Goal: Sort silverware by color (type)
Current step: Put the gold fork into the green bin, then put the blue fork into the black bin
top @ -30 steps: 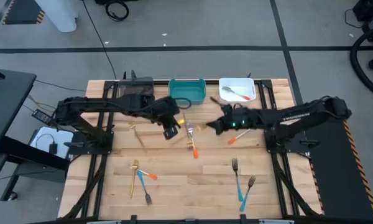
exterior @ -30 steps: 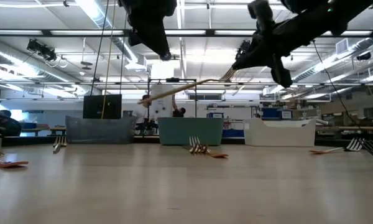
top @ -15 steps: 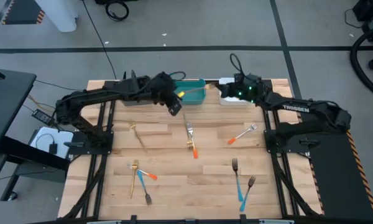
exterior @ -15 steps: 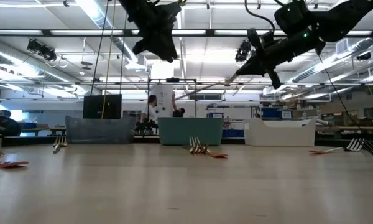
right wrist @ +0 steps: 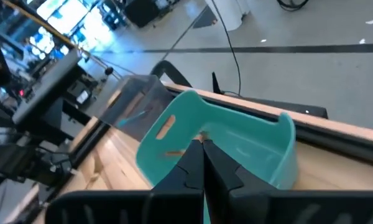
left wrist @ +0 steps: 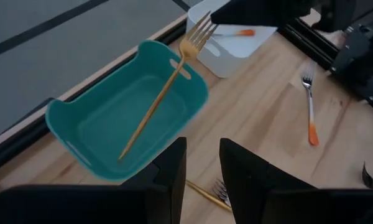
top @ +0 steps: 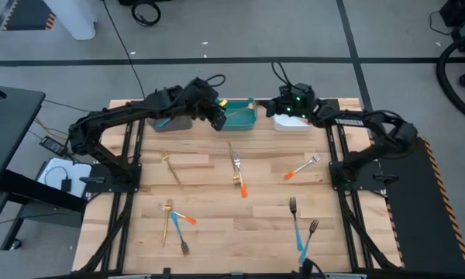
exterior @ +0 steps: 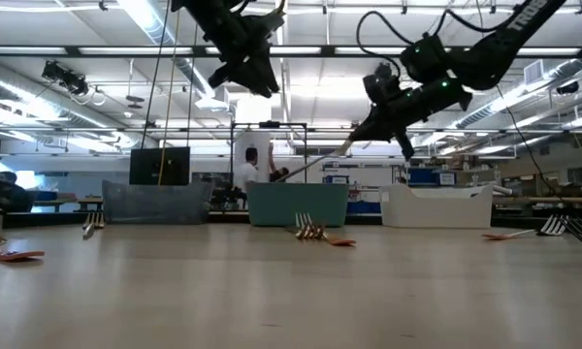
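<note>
My right gripper (top: 265,104) is shut on a gold fork (left wrist: 158,99) above the teal bin (top: 240,120) at the table's far edge. The fork also shows in the low view (exterior: 306,163). My left gripper (top: 215,120) is open and empty, raised beside the teal bin's left end. A dark bin (top: 174,122) to the left holds a blue utensil. A white bin (left wrist: 236,53) to the right holds an orange-handled utensil (left wrist: 233,34). Other forks lie flat on the table: gold (top: 170,169), orange-handled (top: 239,174) (top: 301,167) and blue-handled (top: 295,219). My right gripper pinches the gold fork at its tine end (left wrist: 201,28) between its shut fingers, which come from the table's right. The fork slants down from the fingers toward the left, its handle end (exterior: 274,178) lowest. It is lifted over the teal bin's hollow.
More utensils lie at the near left (top: 170,221) and a second blue fork lies at the near right (top: 308,236). The three bins stand in a row along the far edge. The arms' frames (top: 349,178) stand at both sides. The table's middle holds an orange-handled fork.
My right gripper has carried the gold fork from over the table's middle toward the far edge, to above the teal bin. The fork has stayed in its hold and kept about the same height. My left gripper has gone toward the far edge, beside the teal bin.
</note>
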{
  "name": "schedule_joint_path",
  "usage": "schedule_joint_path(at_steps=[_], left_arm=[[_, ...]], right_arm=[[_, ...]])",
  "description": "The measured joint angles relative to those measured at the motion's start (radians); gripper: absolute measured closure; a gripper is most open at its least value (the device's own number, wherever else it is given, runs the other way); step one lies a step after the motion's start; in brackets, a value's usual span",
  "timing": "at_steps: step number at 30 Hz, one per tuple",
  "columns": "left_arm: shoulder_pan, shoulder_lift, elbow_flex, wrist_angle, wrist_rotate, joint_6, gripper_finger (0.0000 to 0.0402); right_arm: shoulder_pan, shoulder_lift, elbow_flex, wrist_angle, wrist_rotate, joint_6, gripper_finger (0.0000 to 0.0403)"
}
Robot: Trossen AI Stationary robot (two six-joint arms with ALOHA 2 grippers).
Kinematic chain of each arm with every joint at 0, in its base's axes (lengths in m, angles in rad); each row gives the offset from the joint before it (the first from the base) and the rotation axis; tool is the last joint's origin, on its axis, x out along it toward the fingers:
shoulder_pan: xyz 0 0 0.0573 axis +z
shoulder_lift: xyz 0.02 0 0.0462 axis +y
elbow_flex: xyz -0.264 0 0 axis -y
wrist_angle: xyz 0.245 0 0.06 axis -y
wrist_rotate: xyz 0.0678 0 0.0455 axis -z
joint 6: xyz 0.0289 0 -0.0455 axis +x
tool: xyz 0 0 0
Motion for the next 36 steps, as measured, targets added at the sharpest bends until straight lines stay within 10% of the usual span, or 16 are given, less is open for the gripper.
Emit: schedule_joint_path(at_steps=[18,36], left_arm=[[0.009,0.000,0.000,-0.003,0.000,0.003,0.0297],[-0.002,0.000,0.000,-0.239,-0.005,-0.112,0.0297]], right_arm=[[-0.034,0.200,0.141,0.000,-0.144,-0.061,0.0331],[-0.172,-0.011,0.141,0.217,-0.231,-0.076,0.0284]])
